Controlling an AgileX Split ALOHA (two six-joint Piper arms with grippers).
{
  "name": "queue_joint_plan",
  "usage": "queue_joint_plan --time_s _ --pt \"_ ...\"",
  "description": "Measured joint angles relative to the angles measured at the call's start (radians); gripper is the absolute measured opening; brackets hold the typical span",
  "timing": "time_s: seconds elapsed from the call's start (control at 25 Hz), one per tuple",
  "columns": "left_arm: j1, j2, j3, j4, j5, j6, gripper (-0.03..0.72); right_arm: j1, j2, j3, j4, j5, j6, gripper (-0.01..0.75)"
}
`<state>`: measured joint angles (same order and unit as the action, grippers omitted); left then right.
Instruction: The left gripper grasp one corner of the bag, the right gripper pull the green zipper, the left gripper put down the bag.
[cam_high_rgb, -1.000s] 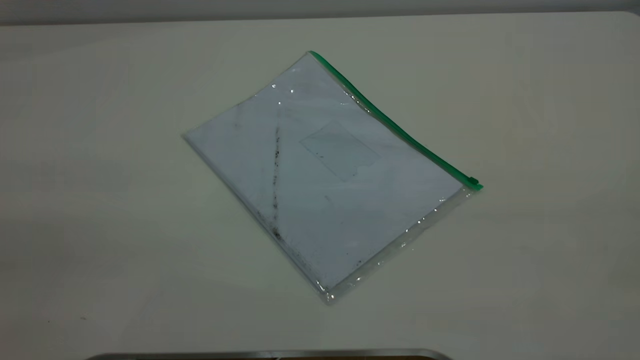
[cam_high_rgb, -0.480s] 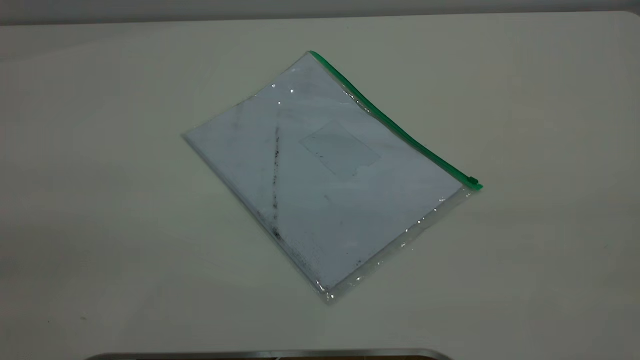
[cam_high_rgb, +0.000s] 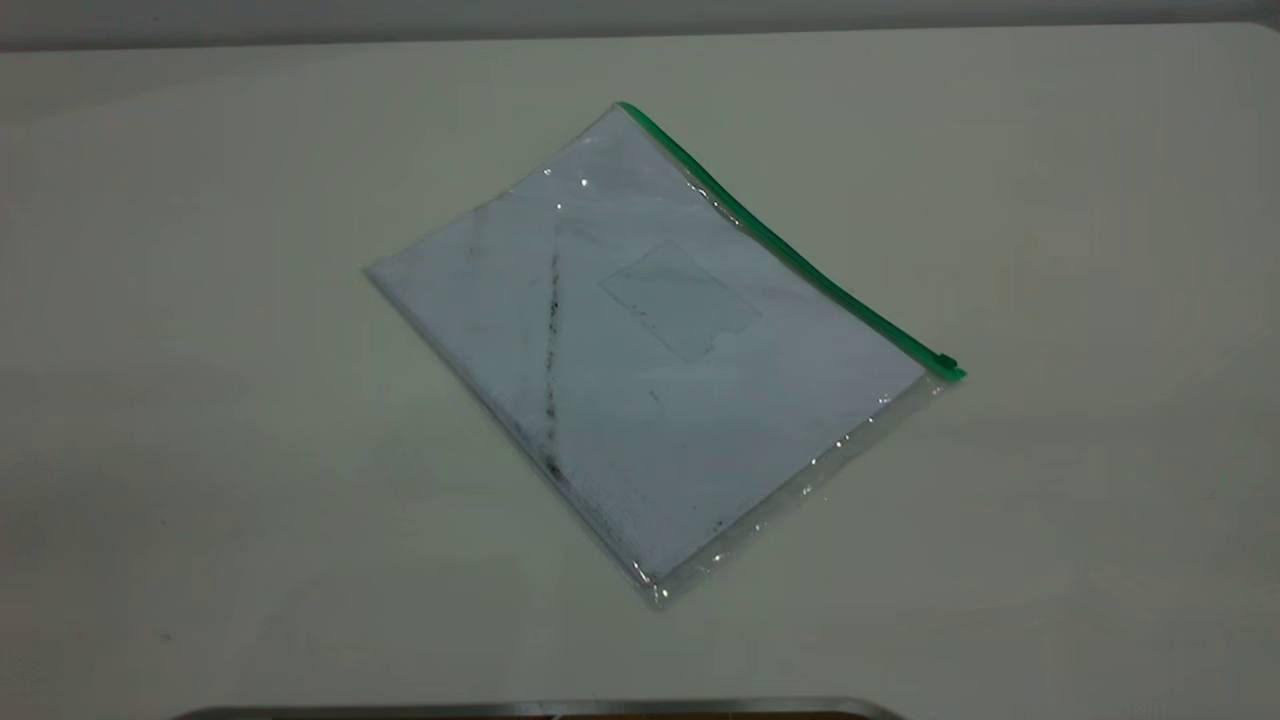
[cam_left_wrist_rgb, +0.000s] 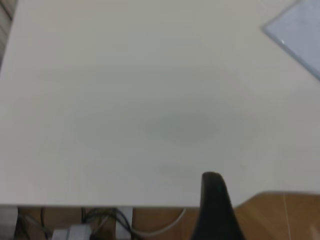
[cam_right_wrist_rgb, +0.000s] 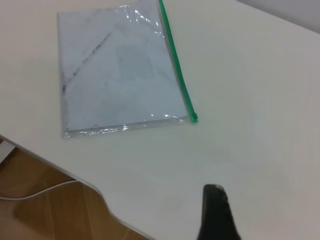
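The bag (cam_high_rgb: 650, 350) lies flat on the white table, a clear pouch with white paper, a dark diagonal smudge and a small pocket. The green zipper (cam_high_rgb: 790, 250) runs along its far right edge, with the slider tab (cam_high_rgb: 945, 362) at the right corner. Neither gripper shows in the exterior view. The left gripper (cam_left_wrist_rgb: 212, 185) shows as one black tip of its open jaws, over the table's edge, far from the bag corner (cam_left_wrist_rgb: 300, 30). The right gripper (cam_right_wrist_rgb: 214, 192) shows likewise as one tip, well short of the bag (cam_right_wrist_rgb: 115, 75), zipper (cam_right_wrist_rgb: 177, 75) and slider (cam_right_wrist_rgb: 194, 118).
The white table (cam_high_rgb: 200, 400) surrounds the bag on all sides. The table's cut-out rim runs along the near edge in the exterior view. Wooden floor (cam_left_wrist_rgb: 280, 220) and cables (cam_left_wrist_rgb: 100, 222) show beyond the table edge.
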<state>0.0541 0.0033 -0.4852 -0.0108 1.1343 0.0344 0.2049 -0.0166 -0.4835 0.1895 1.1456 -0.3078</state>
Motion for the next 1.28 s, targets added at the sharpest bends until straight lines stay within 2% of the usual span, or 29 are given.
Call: queue_joint_plan --time_s 0.44,0.52,0.72,0.84,1.0,1.28 --pt "0.003 -0.022 0.000 0.000 0.002 0.000 0.586 -0.004 0.000 0.000 0.000 -0.001 0.000 0.534" --pt "0.003 -0.022 0.000 0.000 0.002 0.000 0.586 -0.033 0.000 0.000 0.002 -0.001 0.000 0.534" --pt "0.003 -0.022 0.000 0.000 0.002 0.000 0.586 -0.198 0.000 0.000 0.002 -0.001 0.000 0.534" --pt "0.003 -0.022 0.000 0.000 0.002 0.000 0.586 -0.263 0.000 0.000 0.002 -0.001 0.000 0.534" --pt "0.003 -0.022 0.000 0.000 0.002 0.000 0.586 -0.288 0.000 0.000 -0.003 -0.001 0.019 0.534" --pt "0.003 -0.022 0.000 0.000 0.002 0.000 0.586 -0.289 0.000 0.000 -0.105 -0.008 0.171 0.534"
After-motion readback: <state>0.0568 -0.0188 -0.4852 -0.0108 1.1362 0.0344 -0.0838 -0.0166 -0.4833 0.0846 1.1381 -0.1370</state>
